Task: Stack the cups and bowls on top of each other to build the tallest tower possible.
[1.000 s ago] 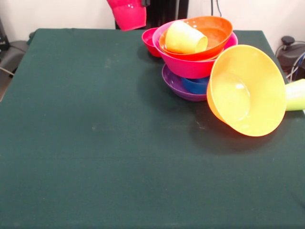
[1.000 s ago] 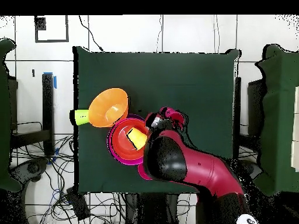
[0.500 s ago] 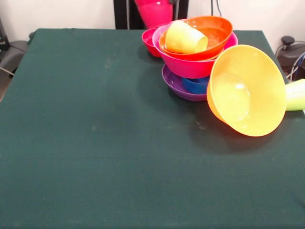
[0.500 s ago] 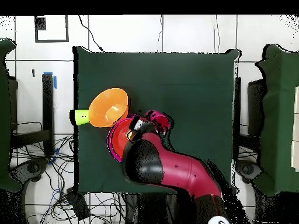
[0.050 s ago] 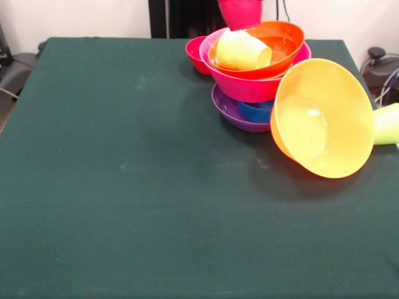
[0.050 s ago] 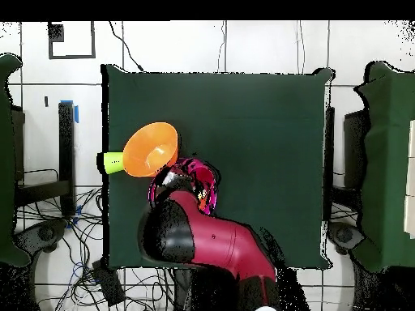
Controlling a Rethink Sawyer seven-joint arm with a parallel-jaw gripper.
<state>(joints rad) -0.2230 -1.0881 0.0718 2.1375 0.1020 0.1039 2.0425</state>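
Dark green cloth covers the surface (image 5: pixel 124 187); white wall behind, tiled floor with loose cables around it in the overhead view.

Tool (image 5: pixel 240 5) sits at the top edge of the front view, gripping the pink cup (image 5: pixel 240 12). Only the cup's lower part shows, hanging above the tower's near-left side. In the overhead view the red-and-black arm (image 6: pixel 203 235) covers most of the tower.

Tower (image 5: pixel 255 75), bottom up: purple bowl (image 5: pixel 234 112) on the cloth, blue bowl (image 5: pixel 257 112) nested in it, pink bowl (image 5: pixel 246 87) on those, red-orange bowl (image 5: pixel 280 40) nested in the pink one. Yellow cup (image 5: pixel 242 50) lies on its side inside the red-orange bowl, mouth toward the camera's right. Small red bowl (image 5: pixel 196 55) stands on the cloth, touching the pink bowl's far-left side, partly hidden by it.

Light orange bowl (image 5: pixel 324 118) is tipped on its side just right of the tower, opening facing the camera, rim close to the purple and blue bowls; contact can't be confirmed. Lime green cup (image 5: pixel 388 123) lies on its side behind it at the right edge, partly hidden.

Near half of the cloth is bare.
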